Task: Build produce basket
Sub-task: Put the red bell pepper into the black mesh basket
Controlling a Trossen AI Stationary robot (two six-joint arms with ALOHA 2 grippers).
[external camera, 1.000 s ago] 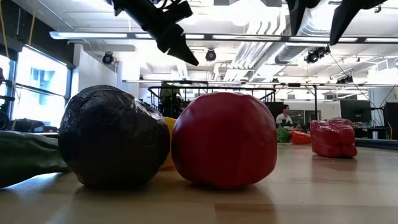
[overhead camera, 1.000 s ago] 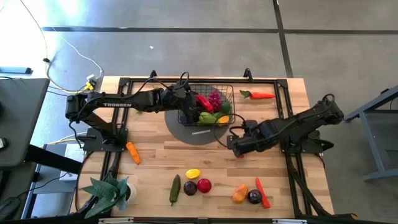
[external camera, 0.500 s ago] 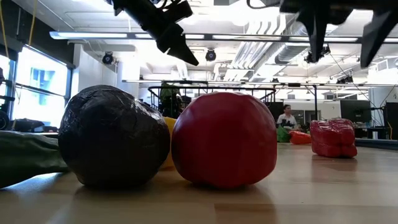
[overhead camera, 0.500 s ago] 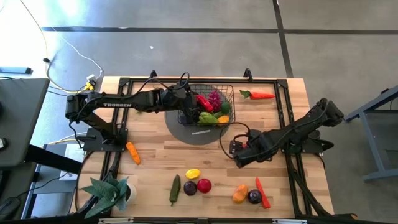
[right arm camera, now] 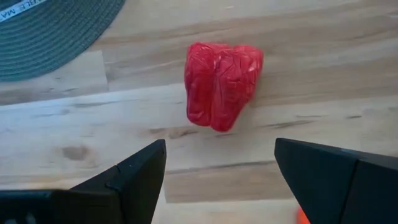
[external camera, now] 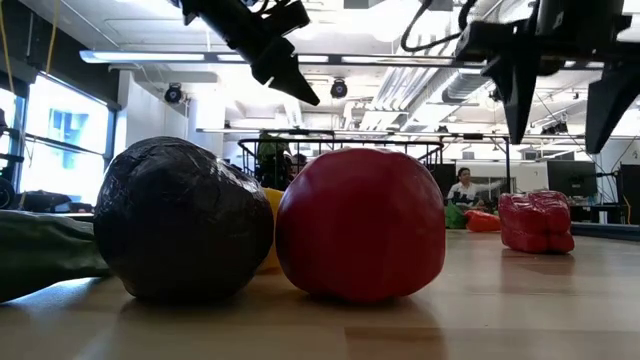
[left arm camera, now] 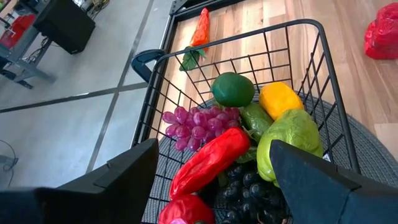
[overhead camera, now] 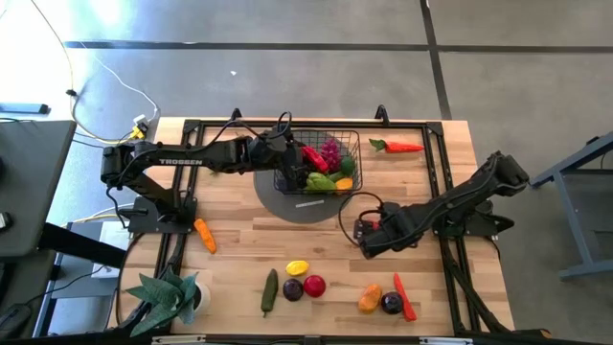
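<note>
Hovering with empty, open jaws, the right gripper (right arm camera: pixel 214 180) is held just short of the red pepper (right arm camera: pixel 222 84), lying lengthwise directly ahead between its fingers.

One basket (overhead camera: pixel 320 161), two carrots (overhead camera: pixel 204 234), one cucumber (overhead camera: pixel 269 290), two plums (overhead camera: pixel 293 288).

Bare wood around red pepper (right arm camera: pixel 222 84) (mat (right arm camera: pixel 50 31) nearby).

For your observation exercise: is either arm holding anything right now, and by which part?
Nothing is held. The left gripper hangs open over the basket; the right gripper is open above the red pepper.
</note>
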